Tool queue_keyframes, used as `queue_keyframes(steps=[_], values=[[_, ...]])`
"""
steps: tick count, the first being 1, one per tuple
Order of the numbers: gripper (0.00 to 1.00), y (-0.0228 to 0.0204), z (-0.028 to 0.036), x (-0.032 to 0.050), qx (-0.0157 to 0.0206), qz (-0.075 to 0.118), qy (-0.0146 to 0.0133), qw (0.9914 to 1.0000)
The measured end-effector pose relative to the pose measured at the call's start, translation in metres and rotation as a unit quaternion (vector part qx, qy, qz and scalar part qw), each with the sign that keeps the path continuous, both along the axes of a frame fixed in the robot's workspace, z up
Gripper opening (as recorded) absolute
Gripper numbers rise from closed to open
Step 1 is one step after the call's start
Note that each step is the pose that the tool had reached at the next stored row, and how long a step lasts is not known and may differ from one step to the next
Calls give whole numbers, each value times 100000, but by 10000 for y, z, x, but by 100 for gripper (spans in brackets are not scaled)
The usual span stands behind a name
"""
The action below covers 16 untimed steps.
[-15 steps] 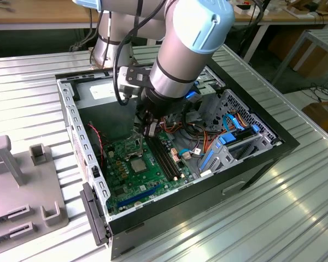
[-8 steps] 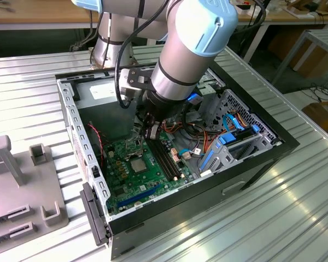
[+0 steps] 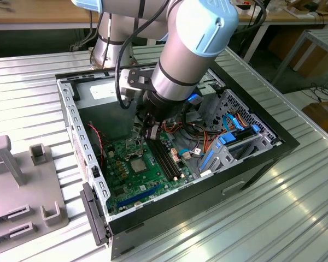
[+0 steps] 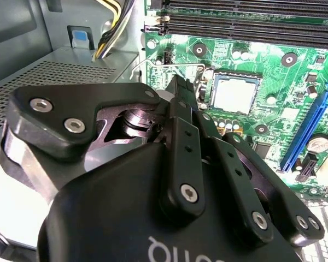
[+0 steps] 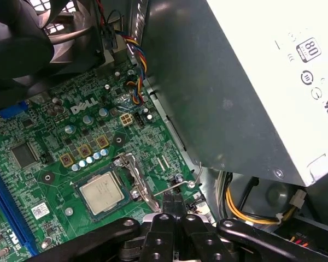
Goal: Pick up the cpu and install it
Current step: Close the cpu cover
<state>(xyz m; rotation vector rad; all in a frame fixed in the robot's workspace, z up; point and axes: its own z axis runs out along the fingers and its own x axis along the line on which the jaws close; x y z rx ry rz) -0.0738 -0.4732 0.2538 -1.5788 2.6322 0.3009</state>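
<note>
Our claw point(image 5: 172, 203) was pressed together with nothing between its fingers, the tips set against the thin wire lever point(image 5: 177, 186) at the socket's edge, presumably because the chip no longer needed carrying. Just beyond the tips, the cpu point(image 5: 102, 192) lay flat in its socket on the green board point(image 5: 44, 147), silver top up, so the placing looked done while the metal frame point(image 5: 135, 180) stood open beside it. Farther off sat the grey power supply point(image 5: 229, 82), and beyond it the case wall point(image 3: 71, 117).
</note>
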Motion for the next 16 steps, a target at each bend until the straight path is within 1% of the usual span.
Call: queue_keyframes(steps=[6,16], values=[[11,-18,0,0,-2,-2,0,100000],[11,-61,0,0,-3,-3,1,100000]])
